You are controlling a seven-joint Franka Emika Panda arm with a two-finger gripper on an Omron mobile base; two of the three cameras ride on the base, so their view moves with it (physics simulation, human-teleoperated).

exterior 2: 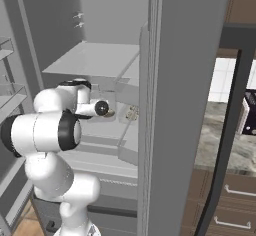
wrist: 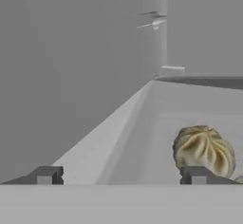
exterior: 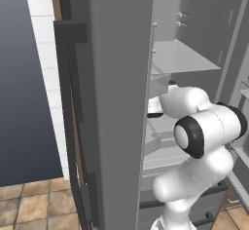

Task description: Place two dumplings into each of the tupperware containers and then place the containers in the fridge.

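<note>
The tall grey fridge (exterior: 116,102) stands open, and its door edge (exterior 2: 185,80) is close on the arm's right. My arm reaches onto a middle shelf under a pale grey shelf (exterior 2: 95,60). My gripper (wrist: 122,175) is open, its fingertips (wrist: 47,174) wide apart with nothing between them. A beige pleated dumpling (wrist: 204,149) lies just beyond the right fingertip, apparently on the floor of a shallow grey tupperware container (wrist: 137,142). From the right base a dumpling (exterior 2: 131,113) lies just past the hand (exterior 2: 101,108). In the left base view the hand is just right of the fridge door's edge.
Door bins (exterior 2: 10,97) hang at the far left of the fridge. To the right are a stone counter (exterior 2: 215,130) with a dark appliance (exterior 2: 248,112) and brown drawers (exterior 2: 235,200). A white tiled wall (exterior: 46,53) and tiled floor (exterior: 29,200) lie left of the fridge.
</note>
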